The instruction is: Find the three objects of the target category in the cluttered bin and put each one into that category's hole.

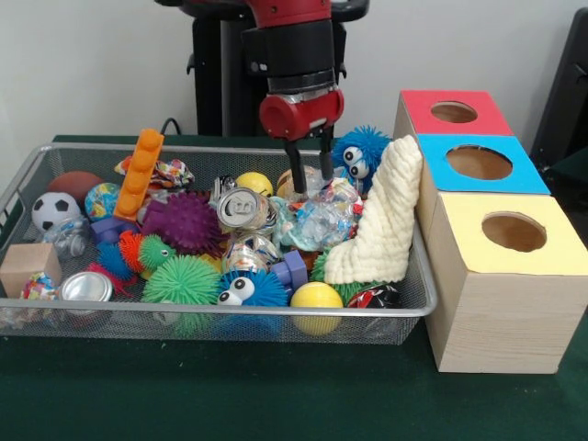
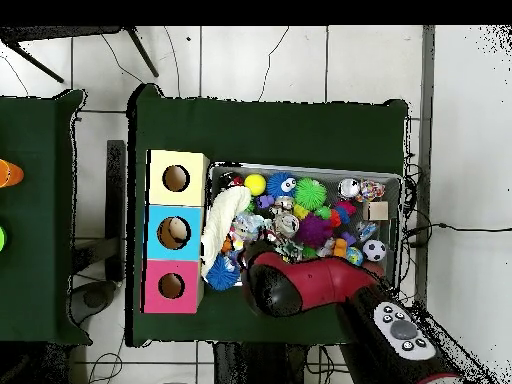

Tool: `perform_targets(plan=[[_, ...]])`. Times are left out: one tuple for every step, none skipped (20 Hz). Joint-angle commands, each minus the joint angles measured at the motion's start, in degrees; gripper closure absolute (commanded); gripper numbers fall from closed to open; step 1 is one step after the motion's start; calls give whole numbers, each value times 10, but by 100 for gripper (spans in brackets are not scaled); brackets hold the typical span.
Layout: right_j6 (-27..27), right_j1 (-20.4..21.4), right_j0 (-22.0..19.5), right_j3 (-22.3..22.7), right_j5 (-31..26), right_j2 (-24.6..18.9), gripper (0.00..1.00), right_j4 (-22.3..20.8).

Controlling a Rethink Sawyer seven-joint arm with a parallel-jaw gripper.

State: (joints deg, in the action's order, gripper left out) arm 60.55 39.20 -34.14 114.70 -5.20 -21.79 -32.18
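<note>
The wire mesh bin (image 1: 230,310) is full of mixed objects and also shows in the overhead view (image 2: 310,168). My gripper (image 1: 311,188) hangs over the bin's back right part. Its two black fingers (image 1: 299,173) are apart and hover just above the clutter, over crumpled clear plastic (image 1: 317,219). I cannot see anything held. Right of the bin stand three wooden boxes with holes: red (image 1: 454,112), blue (image 1: 479,163) and yellow (image 1: 514,231). In the overhead view the arm (image 2: 290,285) hides the gripper.
Close to the gripper are a crushed can (image 1: 242,209), a blue fuzzy toy with eyes (image 1: 358,156) and a cream knitted cloth (image 1: 386,216) leaning on the bin's right wall. Further left are a purple spiky ball (image 1: 186,221), an orange brick (image 1: 140,173) and a soccer ball (image 1: 53,209).
</note>
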Motion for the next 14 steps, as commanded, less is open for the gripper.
perform_targets(plan=[[38, -37, 17, -73, -87, -25, 0, 8], [40, -37, 16, -71, -91, -24, 0, 10], [44, -40, 23, -74, -106, -9, 0, 11], [45, -42, 28, -78, -112, 2, 0, 8], [47, -46, 33, -83, -111, 11, 0, 3], [49, -51, 37, -88, -111, 20, 0, -2], [44, -56, 40, -93, -109, 23, 0, -10], [42, -58, 36, -93, -100, 18, 0, -13], [36, -64, 31, -93, -80, 7, 0, -24], [31, -67, 37, -99, -81, 11, 0, -30], [31, -73, 56, -113, -86, 30, 0, -40], [32, -77, 63, -120, -84, 39, 0, -46], [31, -83, 70, -127, -75, 45, 0, -54], [32, -86, 75, -132, -74, 50, 0, -58]])
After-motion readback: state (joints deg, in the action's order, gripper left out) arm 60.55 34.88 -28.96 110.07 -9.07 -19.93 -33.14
